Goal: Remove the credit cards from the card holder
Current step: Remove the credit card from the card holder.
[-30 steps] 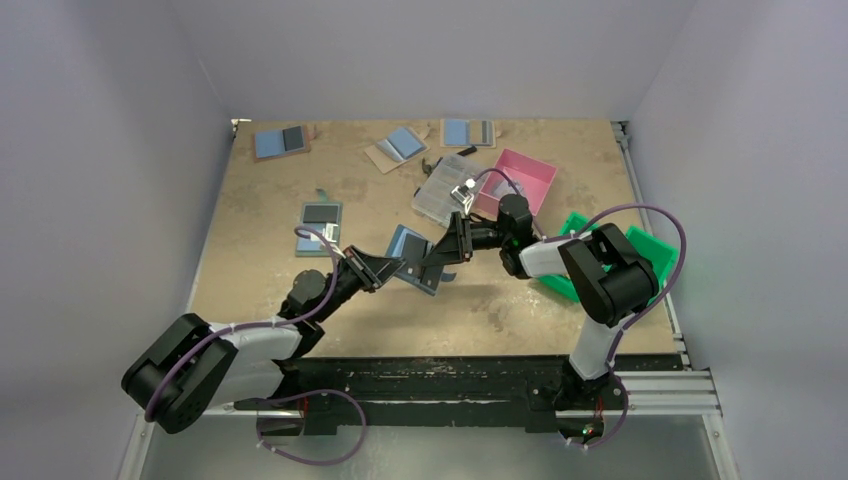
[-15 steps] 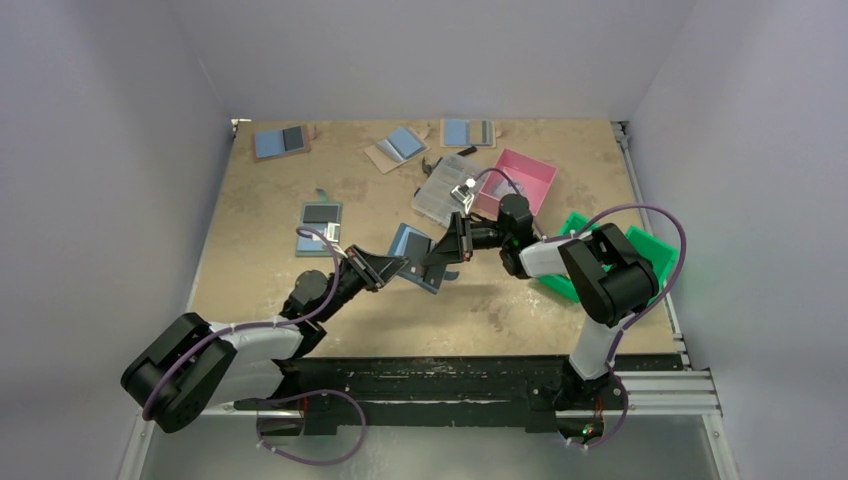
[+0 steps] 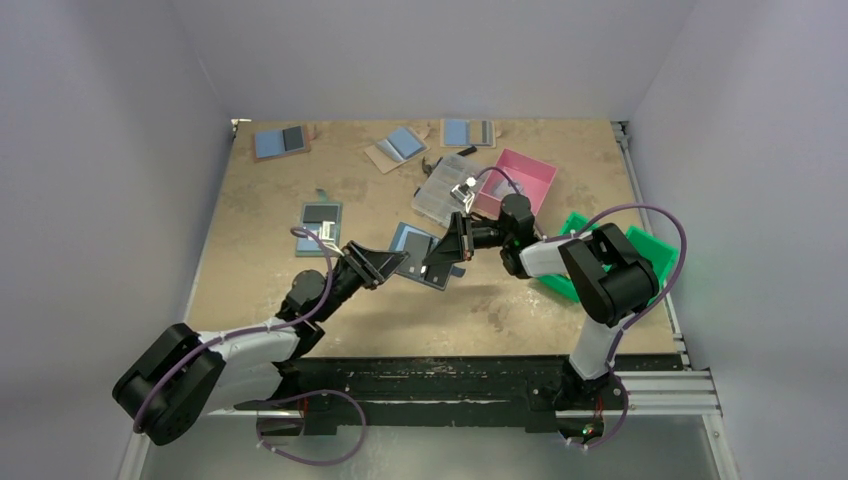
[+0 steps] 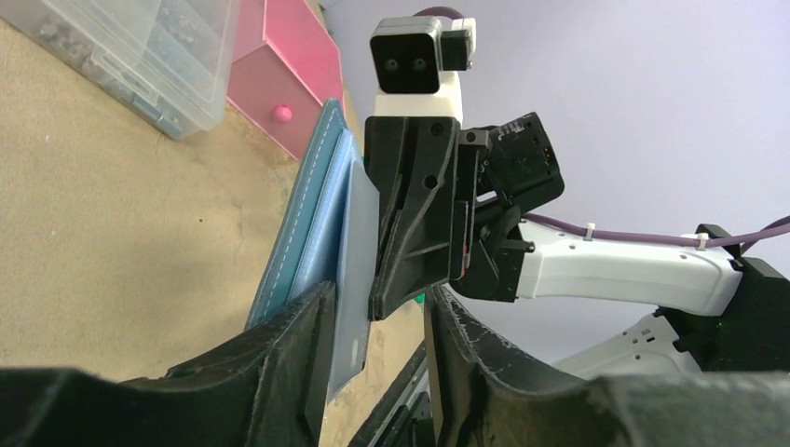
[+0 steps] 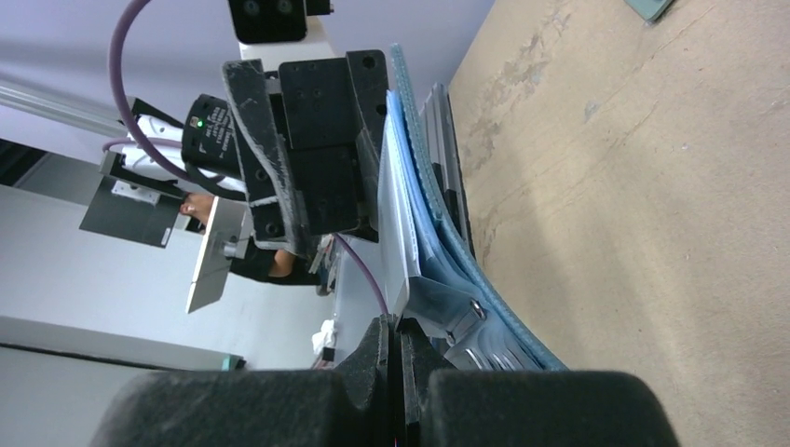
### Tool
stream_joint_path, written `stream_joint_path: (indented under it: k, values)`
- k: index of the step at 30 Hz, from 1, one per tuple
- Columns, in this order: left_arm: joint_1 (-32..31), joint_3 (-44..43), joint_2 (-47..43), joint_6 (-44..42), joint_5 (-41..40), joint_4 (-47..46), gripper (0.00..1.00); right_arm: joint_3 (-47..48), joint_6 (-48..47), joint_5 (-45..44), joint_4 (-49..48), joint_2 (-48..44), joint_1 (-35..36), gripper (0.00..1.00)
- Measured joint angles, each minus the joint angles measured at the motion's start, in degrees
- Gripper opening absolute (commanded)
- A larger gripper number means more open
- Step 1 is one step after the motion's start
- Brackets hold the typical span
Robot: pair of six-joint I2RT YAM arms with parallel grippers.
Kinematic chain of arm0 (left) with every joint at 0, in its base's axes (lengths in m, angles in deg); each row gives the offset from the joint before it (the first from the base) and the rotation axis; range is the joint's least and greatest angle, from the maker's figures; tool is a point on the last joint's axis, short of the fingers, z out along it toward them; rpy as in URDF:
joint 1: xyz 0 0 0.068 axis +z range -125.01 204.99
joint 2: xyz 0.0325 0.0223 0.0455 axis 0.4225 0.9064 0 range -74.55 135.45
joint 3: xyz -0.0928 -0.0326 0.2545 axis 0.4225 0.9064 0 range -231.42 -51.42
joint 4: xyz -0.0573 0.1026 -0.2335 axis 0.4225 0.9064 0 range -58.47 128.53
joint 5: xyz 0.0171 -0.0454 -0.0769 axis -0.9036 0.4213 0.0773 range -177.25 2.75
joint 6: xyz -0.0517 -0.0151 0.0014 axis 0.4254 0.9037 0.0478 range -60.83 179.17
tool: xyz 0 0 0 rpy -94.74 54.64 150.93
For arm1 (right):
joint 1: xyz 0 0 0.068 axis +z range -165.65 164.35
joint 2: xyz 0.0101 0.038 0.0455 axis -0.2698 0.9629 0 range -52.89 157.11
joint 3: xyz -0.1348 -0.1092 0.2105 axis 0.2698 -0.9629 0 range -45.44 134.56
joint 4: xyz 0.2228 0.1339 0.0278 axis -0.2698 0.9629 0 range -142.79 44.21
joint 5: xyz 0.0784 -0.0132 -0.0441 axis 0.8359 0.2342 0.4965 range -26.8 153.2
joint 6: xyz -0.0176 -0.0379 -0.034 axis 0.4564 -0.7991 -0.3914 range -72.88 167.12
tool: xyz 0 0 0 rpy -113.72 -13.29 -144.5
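Holder, place: the card holder point(image 3: 418, 247) is just below the centre of the overhead view, held roughly flat over the table point(image 3: 300, 290) between the two grippers.
Left gripper: the left gripper point(image 3: 398, 263) has its jaws partly apart. The holder's edge lies in the gap, close to one finger, and nothing looks clamped.
Right gripper: the right gripper point(image 5: 396, 326) is closed tight on the holder's edge, nipping a pale sheet point(image 4: 359, 251) that lies against the blue cover.
Pale sheet: it may be one of the credit cards or the holder's grey half; both wrist views are too edge-on to say.
Handling, holder: probably light and thin. The soft stitched cover bows in the right wrist view, so it is likely to flop at the fold. It is best held by the stitched rim, away from the pocket mouths.
Handling, cards: likely light, stiff and slick. A card should be pinched at an exposed short edge and drawn straight out along its pocket, since a skewed pull could jam or slip.
Count, holder in hand: one.
Count, cards seen: none for certain, and one at most.
Count, other holders: three along the top of the overhead view. One has a black panel point(image 3: 281, 140) at upper left; two have tan backing point(image 3: 398, 148) point(image 3: 468, 132) at top centre.
Count, the rest: one flat teal piece point(image 3: 321, 228) left of centre. To the right are one clear box point(image 3: 443, 192), one pink tray point(image 3: 535, 170) and one green bin point(image 3: 640, 245).
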Motion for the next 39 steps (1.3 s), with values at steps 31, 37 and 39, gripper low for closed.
stream_joint_path:
  k: [31,37,39]
  values:
    - [3.96,-0.2,-0.17,-0.28,4.83,9.27,0.01,3.06,-10.43,1.38,11.13,3.52,0.79,0.0]
    - [5.38,4.2,3.78,0.15,7.5,5.46,0.06,4.2,-14.86,1.44,16.9,8.31,2.32,0.0]
    - [6.43,5.38,4.76,0.13,7.63,4.17,0.12,5.11,-17.35,1.49,19.8,9.14,2.32,0.0]
